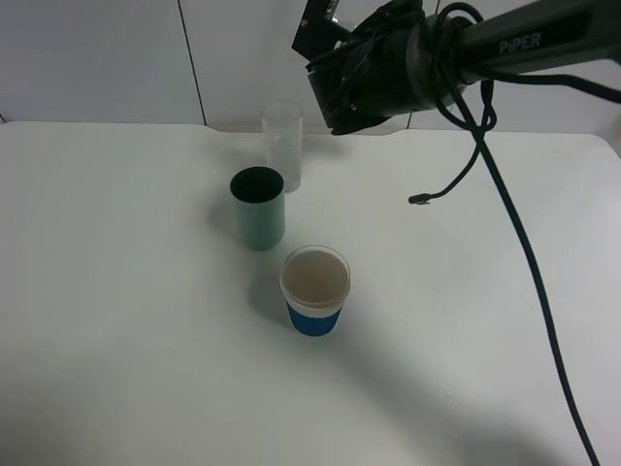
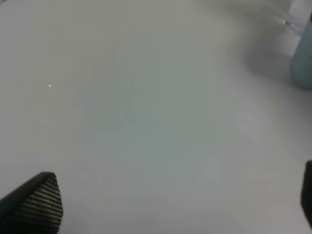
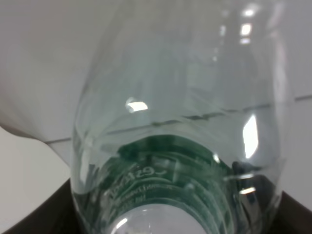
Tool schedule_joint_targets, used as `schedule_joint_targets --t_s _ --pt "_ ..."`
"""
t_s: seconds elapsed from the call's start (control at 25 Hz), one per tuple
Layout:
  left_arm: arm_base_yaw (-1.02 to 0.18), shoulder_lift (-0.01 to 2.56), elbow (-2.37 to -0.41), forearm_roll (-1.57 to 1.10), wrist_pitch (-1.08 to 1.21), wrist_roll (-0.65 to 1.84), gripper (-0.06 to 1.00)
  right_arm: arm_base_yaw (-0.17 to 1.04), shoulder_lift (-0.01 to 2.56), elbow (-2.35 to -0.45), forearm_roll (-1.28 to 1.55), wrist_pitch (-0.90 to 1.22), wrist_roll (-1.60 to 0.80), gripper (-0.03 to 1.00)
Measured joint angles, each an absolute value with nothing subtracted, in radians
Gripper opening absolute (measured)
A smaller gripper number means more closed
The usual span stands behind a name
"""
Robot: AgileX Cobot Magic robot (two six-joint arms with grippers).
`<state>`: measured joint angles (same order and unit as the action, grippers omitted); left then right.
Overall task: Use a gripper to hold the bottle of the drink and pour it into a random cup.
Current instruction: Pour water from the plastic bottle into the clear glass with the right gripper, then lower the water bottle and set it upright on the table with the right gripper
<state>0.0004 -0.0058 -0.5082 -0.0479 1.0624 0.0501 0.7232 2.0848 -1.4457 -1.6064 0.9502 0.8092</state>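
My right gripper (image 1: 330, 58) hangs high at the back of the table, above and to the right of the clear glass cup (image 1: 282, 144). In the right wrist view the gripper (image 3: 170, 226) is shut on the bottle of the drink (image 3: 185, 97), a clear bottle with a dark green label that fills the frame. In the exterior view the black arm hides the bottle. My left gripper (image 2: 170, 207) is open and empty over bare white table; it is out of the exterior view.
A teal opaque cup (image 1: 258, 207) stands just in front of the clear glass and shows at the edge of the left wrist view (image 2: 303, 53). A white paper cup with a blue sleeve (image 1: 314, 289) stands nearer the front. A black cable (image 1: 524, 252) hangs from the right arm.
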Motion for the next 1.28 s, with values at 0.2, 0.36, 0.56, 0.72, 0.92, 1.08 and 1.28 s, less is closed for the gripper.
schedule_joint_targets --t_s 0.2,0.36,0.56,0.72,0.92,1.08,1.28 --pt "0.0 -0.006 -0.508 -0.048 1.062 0.05 0.99 0.709 2.033 -1.446 -1.542 0.912 0.854 0.56" --pt "0.0 -0.006 -0.508 -0.048 1.062 0.05 0.99 0.689 1.991 -1.446 -1.494 0.896 0.885 0.56" --pt "0.0 -0.006 -0.508 -0.048 1.062 0.05 0.99 0.664 1.951 -1.446 -1.394 0.835 0.889 0.56" --pt "0.0 -0.006 -0.508 -0.048 1.062 0.05 0.99 0.647 1.933 -1.446 -1.276 0.768 0.87 0.56" --pt "0.0 -0.006 -0.508 -0.048 1.062 0.05 0.99 0.632 1.92 -1.446 -1.126 0.726 0.749 0.56" --pt "0.0 -0.006 -0.508 -0.048 1.062 0.05 0.99 0.619 1.918 -1.446 -0.956 0.691 0.55 0.56" --pt "0.0 -0.006 -0.508 -0.048 1.062 0.05 0.99 0.607 1.918 -1.446 -0.667 0.62 0.222 0.56"
